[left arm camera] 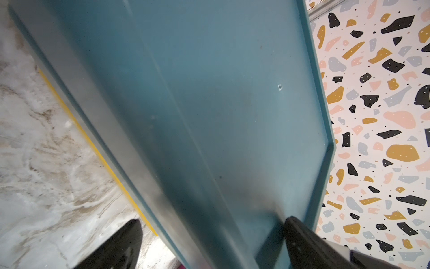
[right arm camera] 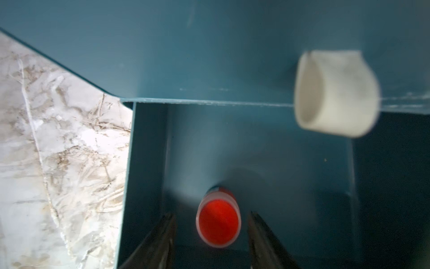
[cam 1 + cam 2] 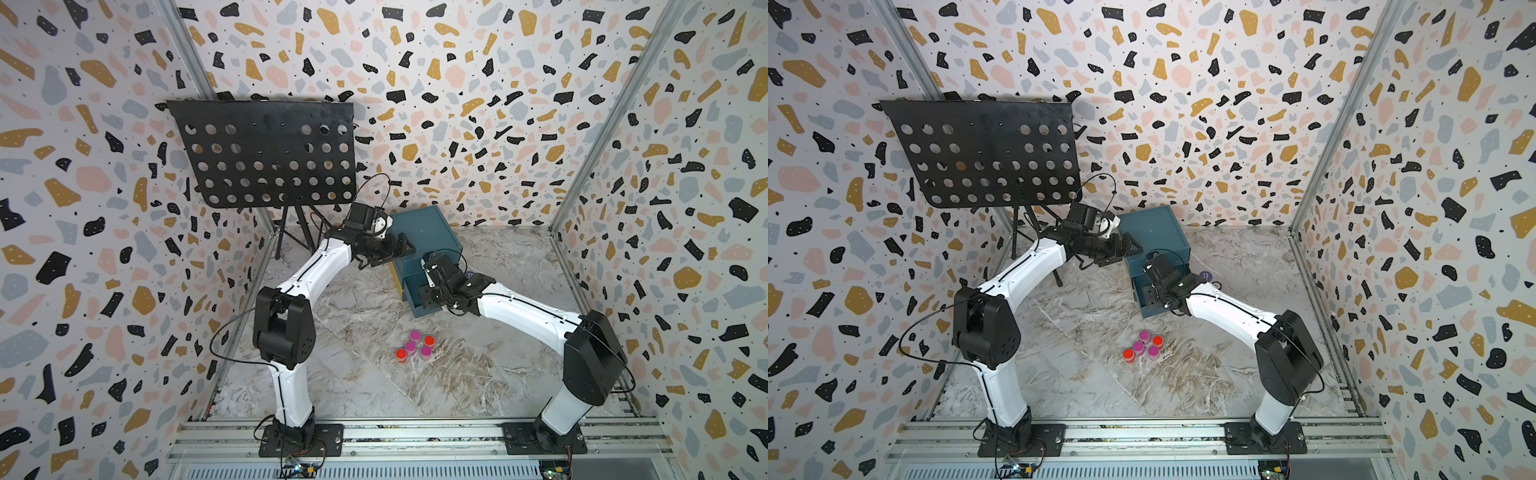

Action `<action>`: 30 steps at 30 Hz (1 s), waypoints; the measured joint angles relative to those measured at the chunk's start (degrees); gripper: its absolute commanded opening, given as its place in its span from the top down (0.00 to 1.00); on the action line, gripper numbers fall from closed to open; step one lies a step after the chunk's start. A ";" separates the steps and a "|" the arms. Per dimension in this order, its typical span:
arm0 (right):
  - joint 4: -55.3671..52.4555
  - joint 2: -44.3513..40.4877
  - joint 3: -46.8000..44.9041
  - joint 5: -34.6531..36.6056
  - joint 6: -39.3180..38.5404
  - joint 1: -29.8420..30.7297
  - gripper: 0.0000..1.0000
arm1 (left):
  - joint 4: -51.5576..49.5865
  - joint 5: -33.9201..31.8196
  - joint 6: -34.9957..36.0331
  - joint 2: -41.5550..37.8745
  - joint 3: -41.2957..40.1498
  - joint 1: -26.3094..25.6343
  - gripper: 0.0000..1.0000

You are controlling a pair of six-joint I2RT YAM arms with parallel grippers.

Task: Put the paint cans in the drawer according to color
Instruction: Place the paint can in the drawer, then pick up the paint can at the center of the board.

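Right gripper [image 2: 211,214]: jaws parted, clear of red-lidded paint jar [image 2: 218,221], which stands on the pulled-out drawer [image 2: 290,163] floor. Step: release, likely done. Next: back out under white pull [image 2: 335,93], then fetch a red jar [image 3: 429,340] from the cluster on the marble table [image 3: 478,374]; magenta jars [image 3: 410,346] crowd it. Left gripper [image 1: 213,220] spread wide over chest [image 1: 209,93] top, bracing, I judge.

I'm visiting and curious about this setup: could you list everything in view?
magenta-lidded jars: three, magenta, clustered on the marble table.
red-lidded jars: three, red; two in that cluster, one in the open drawer.
drawer chest: one, dark teal, at the table's back.
white pull: one, white, on the front above the open drawer.
music stand: one, black, perforated, behind the left arm.
left gripper: one, black, open, at the chest's top edge.
right gripper: one, black, open, astride the jar in the drawer.
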 measured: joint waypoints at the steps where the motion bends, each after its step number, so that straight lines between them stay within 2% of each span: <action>1: -0.15 -0.79 -0.11 -0.11 0.00 0.00 0.41 | -0.02 -0.02 0.00 0.00 0.00 0.00 0.02; 8: -0.61 -11.85 -2.60 -1.68 0.52 1.20 0.43 | -0.02 -0.02 0.02 0.00 0.00 0.00 0.02; 12: -0.37 -15.72 -3.50 -1.27 2.25 5.16 0.44 | -0.02 -0.02 0.02 0.00 0.00 0.00 0.02; 17: 0.00 -14.14 -6.67 0.13 5.33 12.76 0.45 | -0.02 -0.02 0.02 0.00 0.00 0.00 0.02; 23: 2.36 -11.08 -15.02 4.15 13.25 20.48 0.45 | -0.02 -0.02 0.02 0.00 0.00 0.00 0.02; 30: 4.17 -4.37 -14.75 4.98 18.78 23.15 0.45 | -0.02 -0.02 0.02 0.00 0.00 0.00 0.02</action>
